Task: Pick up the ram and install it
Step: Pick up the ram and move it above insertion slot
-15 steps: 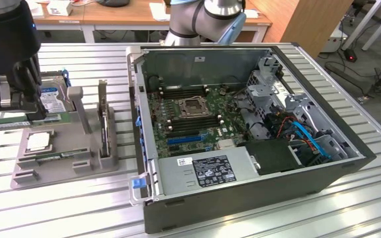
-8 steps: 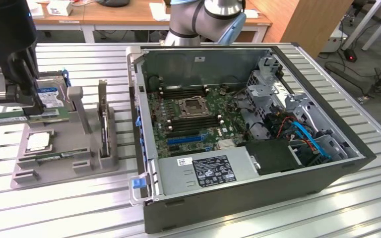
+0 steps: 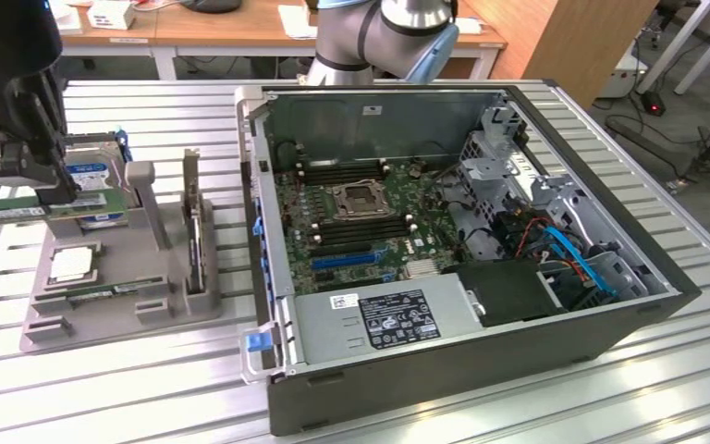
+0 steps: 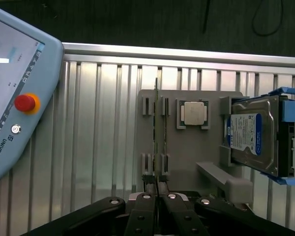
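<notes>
The ram (image 3: 4, 215) is a thin green stick with a white label. It hangs level above the grey parts holder (image 3: 121, 310) at the exterior view's left, with my gripper (image 3: 56, 197) shut on it. In the wrist view the ram (image 4: 156, 128) appears edge-on as a thin line running out from between my shut fingertips (image 4: 157, 189), over the holder's slots (image 4: 155, 105). The open computer case (image 3: 651, 277) lies to the exterior view's right. Its motherboard (image 3: 368, 208) faces up, with long memory slots (image 3: 343, 168) beside the processor socket (image 3: 361, 197).
The holder also carries a silver hard drive with a blue label (image 4: 255, 135), a processor chip (image 4: 193, 113), an upright dark expansion card (image 3: 192, 222) and another thin stick (image 3: 96, 294) lying low. A teach pendant with a red button (image 4: 24, 102) rests on the slatted table.
</notes>
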`<state>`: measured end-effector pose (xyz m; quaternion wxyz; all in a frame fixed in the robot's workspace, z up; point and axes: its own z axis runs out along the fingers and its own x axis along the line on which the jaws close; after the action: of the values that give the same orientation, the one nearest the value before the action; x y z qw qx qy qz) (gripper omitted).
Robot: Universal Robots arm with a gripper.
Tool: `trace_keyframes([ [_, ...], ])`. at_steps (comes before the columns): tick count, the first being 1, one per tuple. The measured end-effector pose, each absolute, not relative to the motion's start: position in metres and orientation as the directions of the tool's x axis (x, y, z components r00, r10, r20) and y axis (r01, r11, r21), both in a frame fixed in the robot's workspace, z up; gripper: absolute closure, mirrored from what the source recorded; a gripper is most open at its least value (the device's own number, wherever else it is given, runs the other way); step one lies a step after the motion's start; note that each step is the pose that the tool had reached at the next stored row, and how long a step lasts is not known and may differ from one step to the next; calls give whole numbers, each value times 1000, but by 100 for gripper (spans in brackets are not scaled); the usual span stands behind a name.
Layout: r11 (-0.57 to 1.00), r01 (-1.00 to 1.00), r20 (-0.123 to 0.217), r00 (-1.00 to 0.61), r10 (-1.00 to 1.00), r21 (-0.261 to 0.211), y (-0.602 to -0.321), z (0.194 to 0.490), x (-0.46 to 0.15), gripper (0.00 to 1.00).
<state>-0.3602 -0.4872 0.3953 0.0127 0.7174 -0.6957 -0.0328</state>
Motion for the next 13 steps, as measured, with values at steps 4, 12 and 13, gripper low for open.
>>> trace_keyframes([
  [4,-32,-997,-29,30,-999,64,-487,411,-360,89],
  [12,-32,-997,-29,30,-999,64,-487,411,-359,89],
  [13,-32,-997,-29,30,-999,64,-487,411,-358,89],
])
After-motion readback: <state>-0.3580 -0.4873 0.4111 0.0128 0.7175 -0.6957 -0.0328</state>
